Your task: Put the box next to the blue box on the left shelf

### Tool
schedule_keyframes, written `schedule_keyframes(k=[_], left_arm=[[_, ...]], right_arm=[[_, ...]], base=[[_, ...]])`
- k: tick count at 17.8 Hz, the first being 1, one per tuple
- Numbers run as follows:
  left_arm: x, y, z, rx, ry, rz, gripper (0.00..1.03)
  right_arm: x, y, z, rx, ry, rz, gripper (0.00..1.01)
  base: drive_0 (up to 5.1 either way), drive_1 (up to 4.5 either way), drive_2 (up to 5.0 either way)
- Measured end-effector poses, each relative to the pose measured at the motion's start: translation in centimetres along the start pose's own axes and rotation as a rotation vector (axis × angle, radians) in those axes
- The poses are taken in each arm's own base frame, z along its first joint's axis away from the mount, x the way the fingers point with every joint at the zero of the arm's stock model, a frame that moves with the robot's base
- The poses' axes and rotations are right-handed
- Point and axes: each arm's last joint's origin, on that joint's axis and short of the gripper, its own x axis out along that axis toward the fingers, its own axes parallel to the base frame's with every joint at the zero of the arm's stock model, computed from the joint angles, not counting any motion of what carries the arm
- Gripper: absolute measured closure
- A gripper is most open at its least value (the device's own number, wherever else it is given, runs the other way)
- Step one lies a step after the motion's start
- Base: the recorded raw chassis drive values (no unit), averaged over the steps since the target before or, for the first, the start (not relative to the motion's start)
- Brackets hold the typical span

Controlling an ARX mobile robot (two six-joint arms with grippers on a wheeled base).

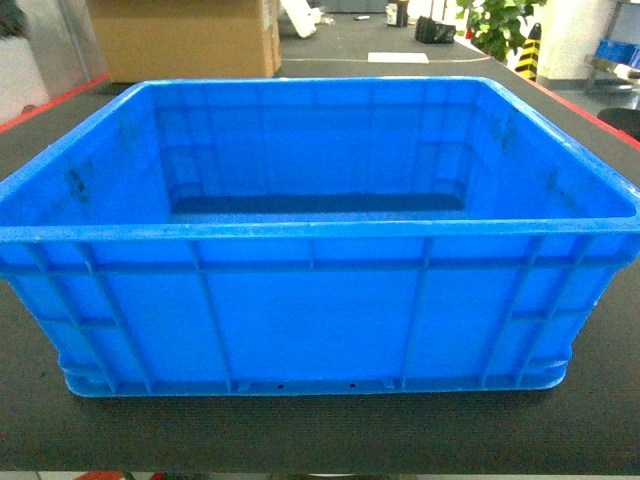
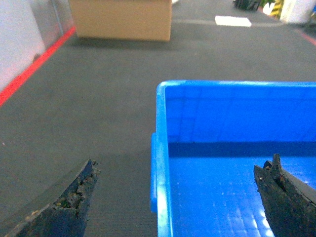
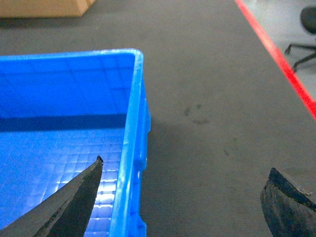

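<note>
- The box (image 1: 315, 320) is a bright blue plastic crate, rectangular, with a thick rounded rim, upright and slanting ribs on its near wall and small notches along the base edge.
- Its inside floor (image 3: 59, 173) carries a moulded grid of small squares that shines under the light; the inner walls show faint scuffs.
- It sits on a dark grey ribbed mat (image 1: 320, 430), bordered by red lines (image 2: 29, 69) on both sides.
- A brown cardboard carton (image 1: 185, 38) stands beyond it, and a potted plant (image 1: 497, 22) further back on the right.
- The left gripper (image 2: 173, 197) is spread wide: its worn, crumbly black fingers (image 2: 74, 197) straddle the crate's left wall, one outside over the mat, the other above the crate's floor.
- The right gripper (image 3: 182, 197) is likewise spread, its smooth dark fingers (image 3: 74, 197) either side of the right wall; neither claw visibly touches the rim.
</note>
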Motion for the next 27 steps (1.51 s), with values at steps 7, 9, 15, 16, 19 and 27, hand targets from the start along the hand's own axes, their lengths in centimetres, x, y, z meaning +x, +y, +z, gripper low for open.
schedule_keyframes(k=[7,9,15,16,19,27], left_arm=[[9.6,-1.6,-1.4,0.020,0.325,0.034,0.05],[10.1,-1.6,-2.4,0.013,0.371,0.041,0.05],[10.6,-0.7,-3.9,-0.009,0.446,0.067,0.05],[10.6,-0.5,-4.0,-0.008,0.454,0.069,0.05],[10.7,-0.4,-4.6,-0.008,0.480,0.060,0.05],[10.0,-1.1,-5.2,0.027,0.518,0.045,0.75]], right_arm=[[11.5,2.9,-0.1,0.035,0.301,0.055,0.03],[12.0,3.4,-1.2,0.039,0.353,0.070,0.03],[12.6,4.1,-2.5,0.046,0.424,0.092,0.03],[12.8,4.1,-2.7,0.046,0.434,0.091,0.03],[13.1,4.3,-3.4,0.039,0.456,0.078,0.03],[13.2,4.5,-3.7,-0.008,0.460,0.031,0.76]], base=[[0.0,0.00,0.0],[0.0,0.00,0.0],[0.0,0.00,0.0],[0.0,0.00,0.0],[0.0,0.00,0.0],[0.0,0.00,0.0]])
